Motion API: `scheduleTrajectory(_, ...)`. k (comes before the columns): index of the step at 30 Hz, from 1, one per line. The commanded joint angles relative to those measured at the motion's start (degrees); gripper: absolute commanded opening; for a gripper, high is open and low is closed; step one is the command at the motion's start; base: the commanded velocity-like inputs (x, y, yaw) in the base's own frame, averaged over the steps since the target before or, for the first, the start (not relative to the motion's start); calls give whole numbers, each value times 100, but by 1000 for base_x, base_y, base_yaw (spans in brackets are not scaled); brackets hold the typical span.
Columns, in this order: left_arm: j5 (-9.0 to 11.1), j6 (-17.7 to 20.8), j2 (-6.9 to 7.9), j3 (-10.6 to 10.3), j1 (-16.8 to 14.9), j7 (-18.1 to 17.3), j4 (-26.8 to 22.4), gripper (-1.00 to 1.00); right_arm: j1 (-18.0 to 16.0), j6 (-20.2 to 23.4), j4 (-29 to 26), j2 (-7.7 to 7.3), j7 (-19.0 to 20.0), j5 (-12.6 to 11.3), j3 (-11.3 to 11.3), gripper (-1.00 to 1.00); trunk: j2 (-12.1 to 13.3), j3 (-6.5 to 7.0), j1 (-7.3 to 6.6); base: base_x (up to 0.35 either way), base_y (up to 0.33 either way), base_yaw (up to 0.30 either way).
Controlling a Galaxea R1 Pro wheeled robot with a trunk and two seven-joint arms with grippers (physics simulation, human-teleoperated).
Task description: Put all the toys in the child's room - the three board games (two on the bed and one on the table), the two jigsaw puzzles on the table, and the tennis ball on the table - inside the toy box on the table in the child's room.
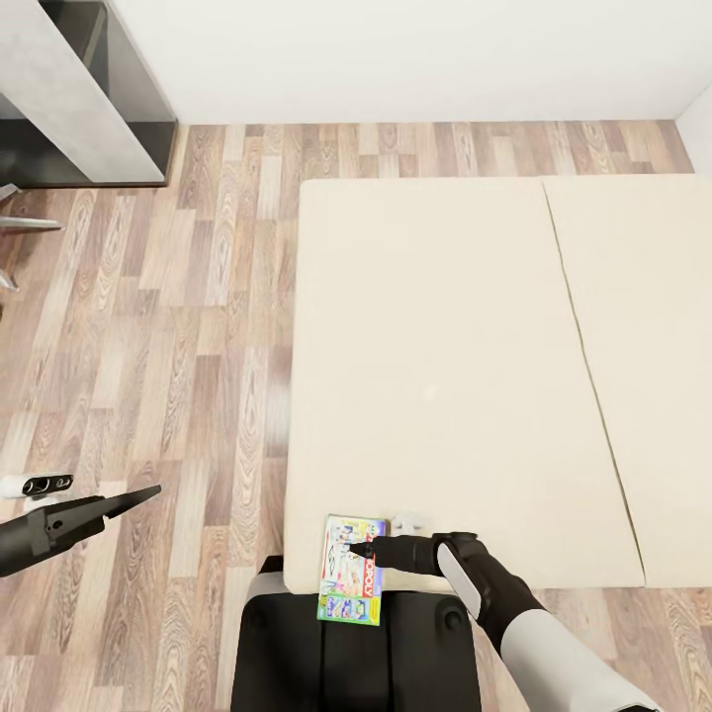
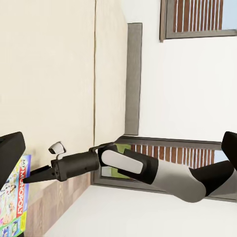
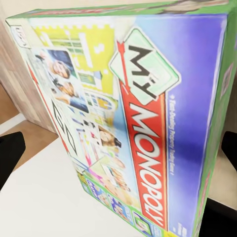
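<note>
Bed (image 1: pixel 435 376) first, since it takes up most of the room from where I stand: one large beige bed, its cover bare as far as I can see. One board game is at the right tool by the near left corner, the green-edged "My Monopoly" box, poking out past the near edge of the bed toward the robot's dark base. I see no other game on the bed.

As for progress, I'd judge the job is partway at best. This game must be carried over to the toy box, and whether the tool has hold of it yet I cannot tell. How many of the other toys are already put away I cannot tell.

One right tool (image 1: pixel 374 547) reaches in from the right and sits at the far right part of the box lid. In the right wrist view the box cover looms up close between two dark finger shapes at either side, so the tool looks spread around it, but whether it has closed on the box I cannot tell.

One left tool (image 1: pixel 138 494) hangs over the wood floor (image 1: pixel 178 326), well to the left of the bed, carrying nothing, its fingers spread wide open.
</note>
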Motion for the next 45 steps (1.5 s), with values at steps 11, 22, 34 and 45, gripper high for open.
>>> scheduleTrajectory(11, -2, 61, 3, 2, -1, -21, -1, 100, -1, 32, -5, -2, -3, -28, 6, 100, -7, -5, 3, 0, 104, 0)
scheduleTrajectory(22, -2, 61, 4, 2, -1, -21, -1, 100, -1, 32, -5, -2, -4, -28, 6, 100, -7, -5, 3, 0, 65, 0)
scheduleTrajectory(34, -2, 61, 4, 0, -1, -22, -1, 100, -1, 32, -5, -2, -5, -28, 6, 100, -7, -5, 3, 0, 62, 0)
scheduleTrajectory(45, -2, 61, -2, -3, -1, -23, -1, 100, -1, 32, -5, -2, -4, -28, 6, 100, -7, -5, 3, 0, 58, 0)
